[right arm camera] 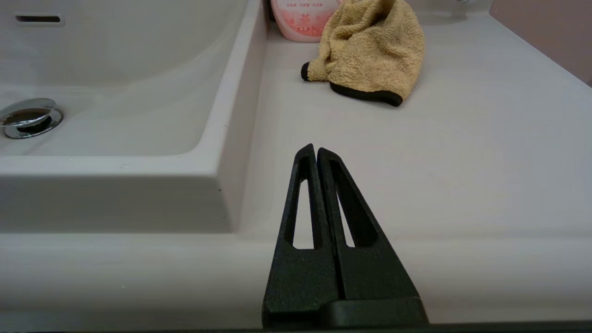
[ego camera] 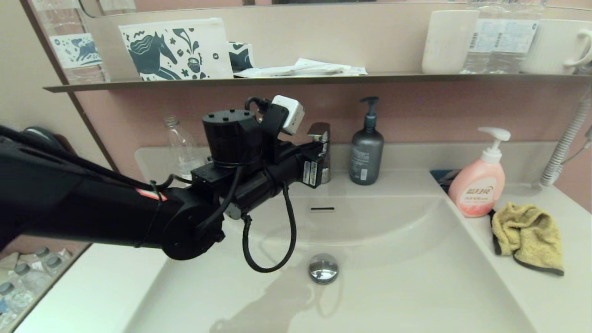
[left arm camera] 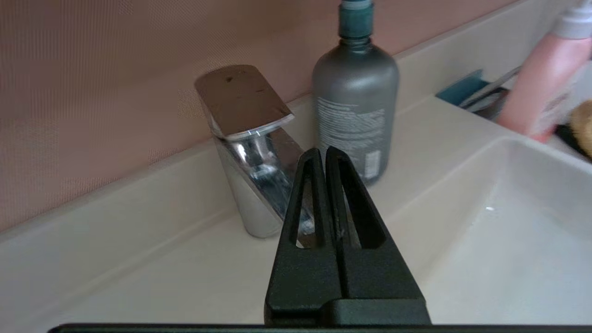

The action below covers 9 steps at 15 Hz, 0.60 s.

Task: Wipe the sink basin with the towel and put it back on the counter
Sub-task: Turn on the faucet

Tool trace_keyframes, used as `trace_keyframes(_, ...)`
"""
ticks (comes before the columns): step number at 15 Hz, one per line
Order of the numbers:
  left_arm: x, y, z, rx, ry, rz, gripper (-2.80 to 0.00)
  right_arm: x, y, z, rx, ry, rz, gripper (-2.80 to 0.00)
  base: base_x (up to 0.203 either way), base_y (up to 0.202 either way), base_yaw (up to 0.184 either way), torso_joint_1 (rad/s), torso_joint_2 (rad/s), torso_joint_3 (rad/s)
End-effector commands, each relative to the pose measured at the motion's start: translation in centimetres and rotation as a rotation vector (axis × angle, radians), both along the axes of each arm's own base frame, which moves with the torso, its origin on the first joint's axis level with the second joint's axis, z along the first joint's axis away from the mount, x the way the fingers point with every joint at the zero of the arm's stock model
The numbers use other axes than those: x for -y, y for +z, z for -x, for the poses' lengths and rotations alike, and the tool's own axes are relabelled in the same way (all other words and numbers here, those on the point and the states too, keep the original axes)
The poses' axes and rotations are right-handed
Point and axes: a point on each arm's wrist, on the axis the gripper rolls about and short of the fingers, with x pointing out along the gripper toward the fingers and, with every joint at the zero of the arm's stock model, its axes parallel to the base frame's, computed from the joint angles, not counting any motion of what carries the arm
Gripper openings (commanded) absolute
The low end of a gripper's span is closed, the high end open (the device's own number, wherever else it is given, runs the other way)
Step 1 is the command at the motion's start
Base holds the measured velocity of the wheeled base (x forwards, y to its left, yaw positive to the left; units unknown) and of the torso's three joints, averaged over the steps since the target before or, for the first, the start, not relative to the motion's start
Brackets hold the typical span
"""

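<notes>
The mustard-yellow towel (ego camera: 527, 236) (right arm camera: 370, 51) lies crumpled on the counter (ego camera: 569, 296) (right arm camera: 416, 162), right of the sink basin (ego camera: 393, 277) (right arm camera: 115, 92) and beside the pink soap bottle (ego camera: 478, 187). Nothing touches it. My right gripper (right arm camera: 315, 148) is shut and empty, low over the counter's front part, with the towel well ahead of it; it is out of the head view. My left arm reaches across the basin's back left. Its gripper (left arm camera: 323, 150) is shut and empty, just in front of the chrome faucet (left arm camera: 245, 138) (ego camera: 320, 138).
A grey pump bottle (ego camera: 366, 152) (left arm camera: 355, 106) stands right of the faucet. A clear bottle (ego camera: 180, 148) stands at the back left. The chrome drain plug (ego camera: 323, 268) sits mid-basin. A dark wall shelf (ego camera: 323, 79) above holds cups and a pouch. A white coiled hose (ego camera: 566, 138) hangs far right.
</notes>
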Motion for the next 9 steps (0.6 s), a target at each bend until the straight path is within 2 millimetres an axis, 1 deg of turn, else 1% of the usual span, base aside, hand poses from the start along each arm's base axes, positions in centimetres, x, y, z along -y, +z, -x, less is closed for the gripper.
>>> trace_keyframes(1,0.4,-0.8,-1.7,0.006,0.018,-0.017,-2.80,0.0,0.0,0.0,0.001,0.001,0.000,-2.80,0.000,0.000,0.000,0.000,0.00,0.000)
trace_keyframes(5,1.0,-0.4,-2.5,0.031,0.020,-0.004,-2.80,0.0,0.0,0.0,0.000,0.001,0.001,-2.80,0.000,0.000,0.000,0.000,0.00,0.000)
trace_keyframes(9,0.6,-0.7,-3.2,0.046,0.036,-0.033,-2.80,0.0,0.0,0.0,0.000,0.001,-0.001,-2.80,0.000,0.000,0.000,0.000,0.00,0.000)
